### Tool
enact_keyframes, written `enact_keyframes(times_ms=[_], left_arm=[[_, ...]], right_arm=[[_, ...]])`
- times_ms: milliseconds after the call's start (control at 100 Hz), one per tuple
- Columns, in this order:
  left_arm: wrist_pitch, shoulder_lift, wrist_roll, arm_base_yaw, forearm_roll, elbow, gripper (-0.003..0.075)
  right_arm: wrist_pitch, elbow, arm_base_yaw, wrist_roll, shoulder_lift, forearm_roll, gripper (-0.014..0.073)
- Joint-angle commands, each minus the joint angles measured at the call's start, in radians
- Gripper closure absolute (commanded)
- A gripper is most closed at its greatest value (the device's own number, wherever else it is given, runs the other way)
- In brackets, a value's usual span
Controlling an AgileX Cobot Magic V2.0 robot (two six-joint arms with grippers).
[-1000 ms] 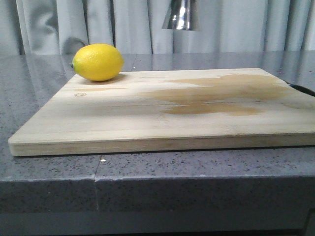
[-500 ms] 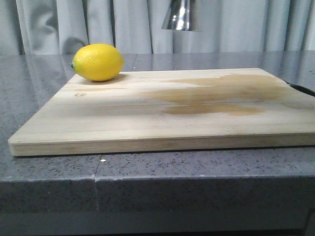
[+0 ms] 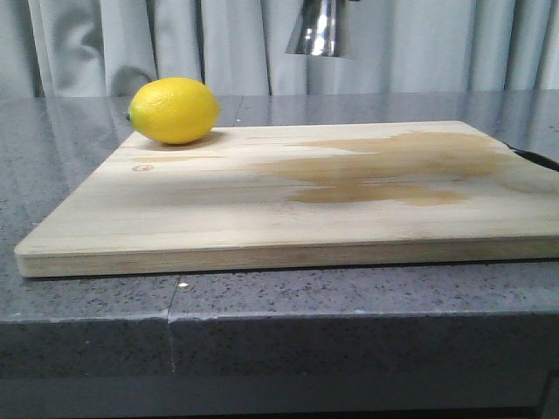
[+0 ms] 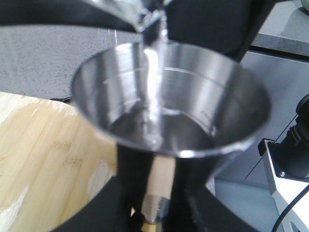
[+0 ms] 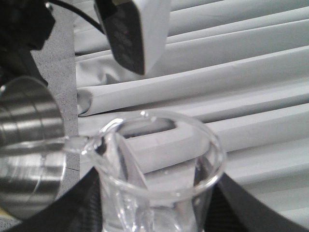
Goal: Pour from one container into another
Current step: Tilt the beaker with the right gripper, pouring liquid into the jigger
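- The counter carries a stained board; I hold both vessels high above its far edge, so drips land on wood.
- A lemon sits at the board's far left corner.
- My left gripper pinches the jigger upright, mouth up, to catch.
- My right gripper clamps the beaker tipped, spout over the jigger's rim; a thin stream runs in.

The left gripper's fingers are matte black, broad and smooth, with a brass-coloured fitting (blurred) low between them. The right gripper's fingers are the same matte black. A white box-shaped housing with a dark face carries a thin black cable.
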Motion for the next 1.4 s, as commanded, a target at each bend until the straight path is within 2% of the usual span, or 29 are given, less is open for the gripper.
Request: enact_keyframes(times_ms=[0, 1390], left_arm=[[0.022, -0.039, -0.008, -0.005, -0.08, -0.029, 0.074], [0.038, -0.039, -0.008, -0.005, -0.08, -0.029, 0.074]], right_arm=[[-0.046, -0.037, 0.0, -0.029, -0.028, 0.015, 0.0358], [-0.048, -0.037, 0.0, -0.082, -0.028, -0.034, 0.0358]])
